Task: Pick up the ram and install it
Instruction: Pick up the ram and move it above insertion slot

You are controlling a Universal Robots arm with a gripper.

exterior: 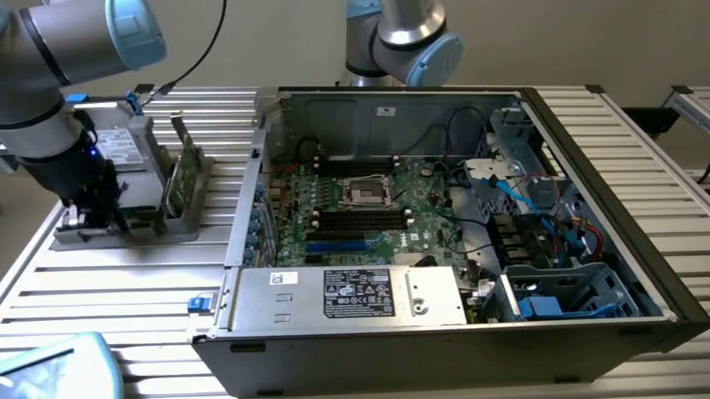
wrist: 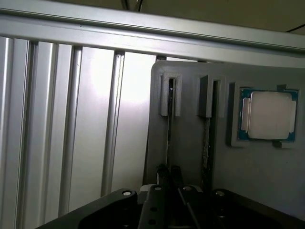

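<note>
The ram [wrist: 169,129] shows edge-on as a thin dark strip standing in the left slot of a grey holder [wrist: 186,143]. My gripper [wrist: 169,172] is low over that slot, and its two dark fingertips [wrist: 162,171] press against the strip's near end from both sides. In the exterior view the gripper [exterior: 86,212] reaches down into the same holder [exterior: 122,233] on the slatted table, at the exterior view's left of the open computer case. The motherboard [exterior: 372,204] with its black memory slots [exterior: 361,218] lies inside the case.
A second edge-on card [wrist: 207,143] stands in the neighbouring slot, and a square silver processor [wrist: 268,115] lies in the holder's recess. A broader green card [exterior: 184,170] stands upright in the holder. A second robot arm [exterior: 400,37] rises behind the case, whose walls [exterior: 621,191] surround the motherboard.
</note>
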